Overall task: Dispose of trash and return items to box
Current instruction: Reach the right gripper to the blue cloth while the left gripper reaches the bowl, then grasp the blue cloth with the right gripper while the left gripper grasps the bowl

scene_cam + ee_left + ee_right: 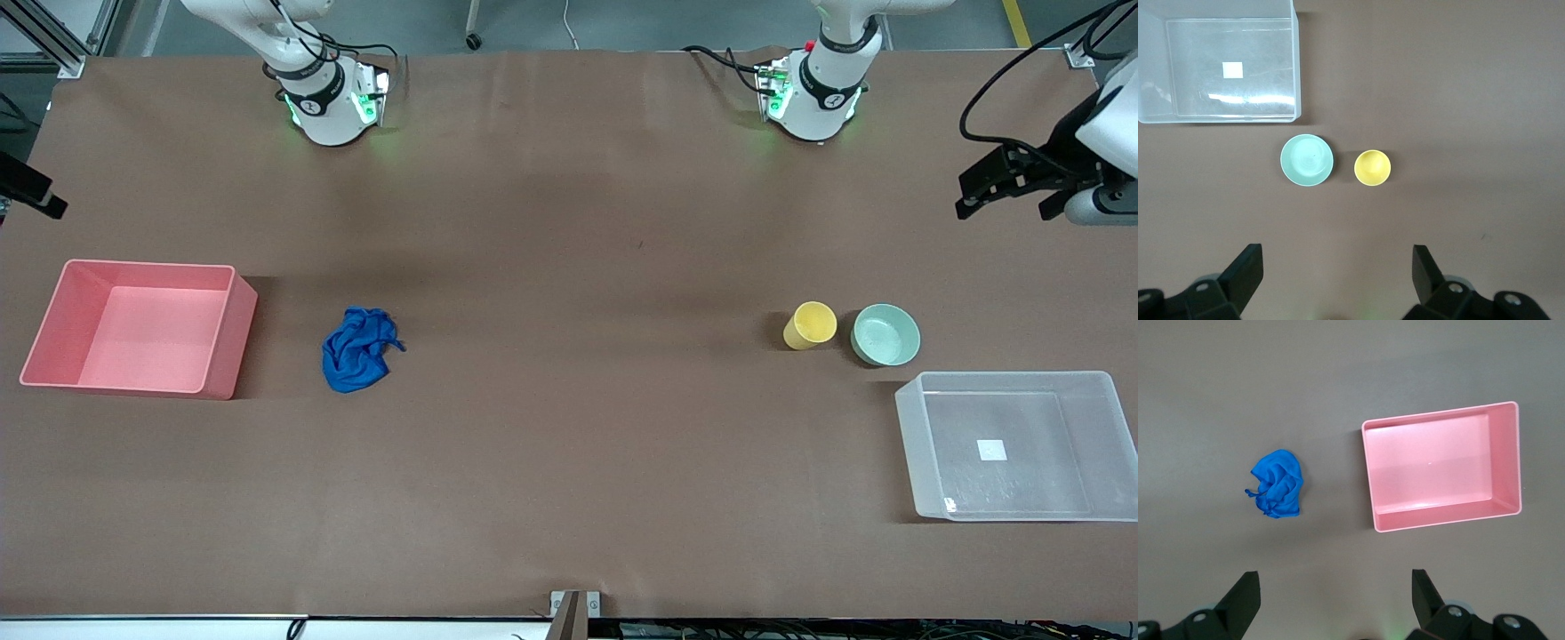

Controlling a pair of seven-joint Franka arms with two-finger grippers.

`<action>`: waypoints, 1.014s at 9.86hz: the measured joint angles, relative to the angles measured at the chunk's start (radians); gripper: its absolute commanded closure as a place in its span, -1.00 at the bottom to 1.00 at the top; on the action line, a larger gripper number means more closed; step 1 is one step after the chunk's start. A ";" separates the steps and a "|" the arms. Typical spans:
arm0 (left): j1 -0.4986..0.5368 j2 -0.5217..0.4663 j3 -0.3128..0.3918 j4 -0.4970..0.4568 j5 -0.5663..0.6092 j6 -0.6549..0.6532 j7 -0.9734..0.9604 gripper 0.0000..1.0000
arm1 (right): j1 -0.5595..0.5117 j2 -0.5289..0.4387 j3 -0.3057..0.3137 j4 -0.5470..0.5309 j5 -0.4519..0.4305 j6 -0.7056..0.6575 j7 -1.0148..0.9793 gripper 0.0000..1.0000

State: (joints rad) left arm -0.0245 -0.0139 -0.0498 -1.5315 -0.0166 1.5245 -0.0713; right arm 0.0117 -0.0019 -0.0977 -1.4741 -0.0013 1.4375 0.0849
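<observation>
- the front view shows the whole brown table (569, 498) at once: the pink bin (53, 329) at the right arm's end, the clear box (916, 444) at the left arm's end, and a wide bare stretch between them.
- the blue cloth wad (357, 349) lies on the table just beside the pink bin, apart from it, on the side toward the left arm's end.
- the yellow cup (810, 325) and the mint-green bowl (885, 334) stand side by side, near but not touching; the clear box is nearer to the front camera than both of them.
- only the left wrist view looks straight down into the cup (1372, 167) and the bowl (1307, 160), and both look empty; the box (1151, 67) with its white label (1233, 69) is cut off at the picture's edge there.
- only the right wrist view shows the pink bin (1371, 480) from above, with nothing inside, and the folds of the wad (1277, 484).
- the left gripper (1338, 273) hangs high over bare table, its fingers spread wide and holding nothing; in the front view only the arm behind it is cut off at the edge.
- the right gripper (1336, 593) is also released, fingers wide apart over bare table; the front view shows only a dark piece at the edge, hard to make out.
</observation>
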 measured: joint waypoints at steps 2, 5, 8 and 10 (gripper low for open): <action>0.046 0.019 0.002 -0.067 0.004 0.114 0.020 -0.95 | 0.013 0.059 0.101 -0.138 -0.026 0.189 0.143 -1.00; 0.130 0.048 0.004 -0.275 0.008 0.357 0.108 -0.91 | 0.015 0.170 0.205 -0.476 -0.046 0.688 0.338 -1.00; 0.188 0.125 0.005 -0.448 0.009 0.570 0.169 -0.91 | 0.016 0.343 0.222 -0.612 -0.057 1.002 0.407 -1.00; 0.200 0.187 0.005 -0.518 0.009 0.688 0.172 -0.91 | 0.016 0.418 0.221 -0.645 -0.057 1.146 0.412 -1.00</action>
State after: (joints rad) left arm 0.1759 0.1736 -0.0451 -2.0490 -0.0079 2.2129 0.1006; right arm 0.0274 0.4161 0.1233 -2.1187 -0.0587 2.5832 0.4967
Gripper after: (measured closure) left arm 0.044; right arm 0.000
